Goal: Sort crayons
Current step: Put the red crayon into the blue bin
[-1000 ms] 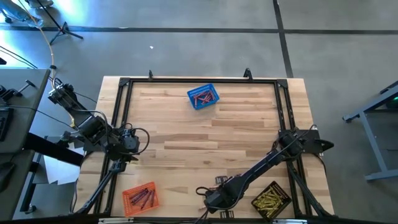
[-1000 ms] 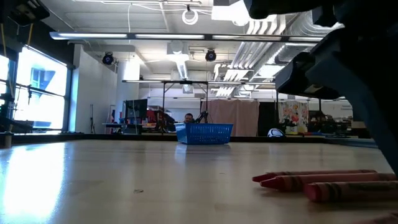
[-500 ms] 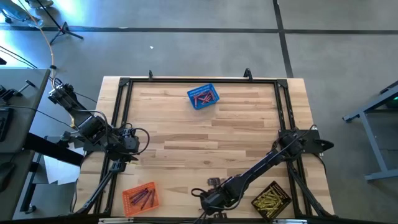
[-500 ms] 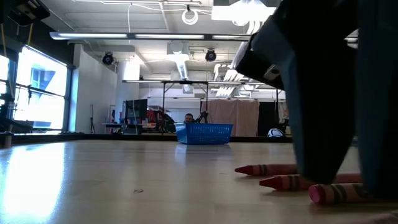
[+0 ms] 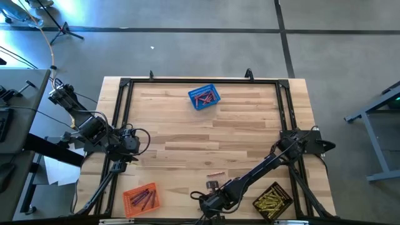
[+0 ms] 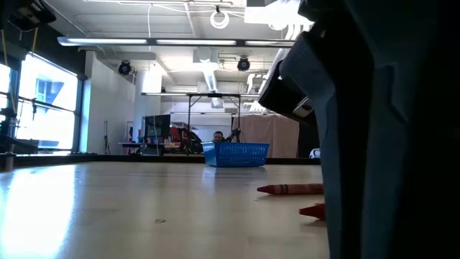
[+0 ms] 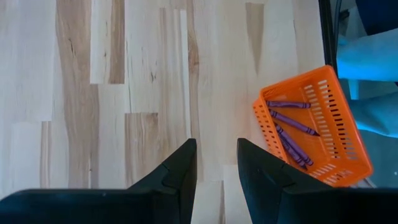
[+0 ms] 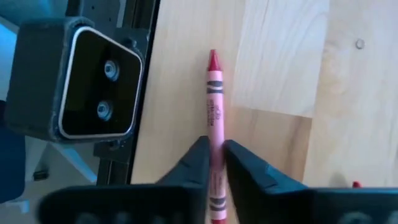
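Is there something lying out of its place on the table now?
Yes. Three red crayons lie loose on the bare wood near the front edge, outside every basket. The right gripper is closed on a fourth red crayon there.

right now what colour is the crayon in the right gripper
Red, with a pinkish wrapper; the crayon in the right gripper shows best in the right wrist view.

My claw (image 7: 216,167) hangs over the bare wooden surface (image 7: 112,93), its two dark fingers (image 7: 180,168) parted with a narrow gap of wood showing between them. Just beside it, an orange basket (image 7: 323,93) sits tilted near the surface's edge, with several purple crayons (image 7: 292,127) lying inside.
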Robot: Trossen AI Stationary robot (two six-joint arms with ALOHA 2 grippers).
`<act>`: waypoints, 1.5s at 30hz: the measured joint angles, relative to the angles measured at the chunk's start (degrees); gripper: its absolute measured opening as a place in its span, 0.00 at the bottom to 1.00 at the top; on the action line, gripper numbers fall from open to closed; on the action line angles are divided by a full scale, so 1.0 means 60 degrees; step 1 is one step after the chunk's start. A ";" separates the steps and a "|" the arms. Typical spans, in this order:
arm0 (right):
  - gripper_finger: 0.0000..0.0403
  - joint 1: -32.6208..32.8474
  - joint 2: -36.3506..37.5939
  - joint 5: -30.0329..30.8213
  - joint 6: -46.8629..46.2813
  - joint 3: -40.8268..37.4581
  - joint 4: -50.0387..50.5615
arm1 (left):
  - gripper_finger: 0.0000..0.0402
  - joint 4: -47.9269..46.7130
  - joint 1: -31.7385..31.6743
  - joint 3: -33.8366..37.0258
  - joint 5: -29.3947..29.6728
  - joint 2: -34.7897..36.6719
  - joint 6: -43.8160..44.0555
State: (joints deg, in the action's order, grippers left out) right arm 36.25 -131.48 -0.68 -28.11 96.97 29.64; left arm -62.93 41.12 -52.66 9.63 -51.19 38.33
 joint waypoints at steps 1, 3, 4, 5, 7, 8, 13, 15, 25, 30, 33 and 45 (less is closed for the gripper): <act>0.06 -0.0036 -0.0004 -0.0038 0.0013 -0.0002 -0.0024 | 0.26 -0.0046 0.0001 0.0000 -0.0001 0.0002 0.0000; 0.03 -0.0106 0.0023 -0.0150 0.0008 -0.0006 -0.0049 | 0.26 -0.0078 -0.0003 0.0000 0.0000 0.0002 0.0000; 0.03 -0.0126 0.0022 -0.0186 0.0014 -0.0012 -0.0081 | 0.26 -0.0074 0.0001 0.0000 -0.0003 0.0002 0.0000; 0.04 -0.0172 0.0020 -0.0221 0.0026 -0.0017 -0.0114 | 0.26 -0.0074 0.0001 0.0000 -0.0001 0.0002 0.0000; 0.04 -0.0222 0.0011 -0.0297 0.0366 -0.0023 -0.0251 | 0.26 -0.0078 -0.0002 0.0000 -0.0004 0.0000 0.0000; 0.03 -0.0222 0.0026 -0.0332 0.0710 -0.0023 -0.0305 | 0.26 -0.0074 0.0001 -0.0001 -0.0003 0.0002 0.0000; 0.02 -0.0277 0.0103 -0.0355 0.3456 -0.0030 -0.0344 | 0.26 -0.0078 0.0001 -0.0001 -0.0004 -0.0001 -0.0325; 0.02 -0.0420 0.0183 -0.0405 0.4266 -0.0052 -0.0179 | 0.26 -0.0067 -0.0003 0.0000 -0.0004 -0.0002 -0.0422; 0.01 -0.2180 0.0864 0.0372 0.6068 -0.0081 0.0949 | 0.26 -0.0041 0.0001 -0.0004 0.0036 0.0002 -0.0423; 0.01 -0.3340 0.1228 0.0279 0.6929 -0.0074 0.1115 | 0.26 -0.0040 0.0001 -0.0004 0.0259 0.0001 -0.0185; 0.00 -0.4047 0.1598 0.0288 0.7475 -0.0066 0.1061 | 0.26 -0.0041 0.0001 -0.0004 0.0317 0.0002 0.0071; 0.00 -0.7746 0.3006 0.0166 0.7944 -0.0048 0.1229 | 0.26 -0.0034 0.0001 0.0022 0.1363 -0.0002 0.0791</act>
State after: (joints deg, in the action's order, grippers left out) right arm -10.23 -113.45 0.32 19.55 96.68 37.01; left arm -63.13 41.12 -52.53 17.81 -51.20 43.07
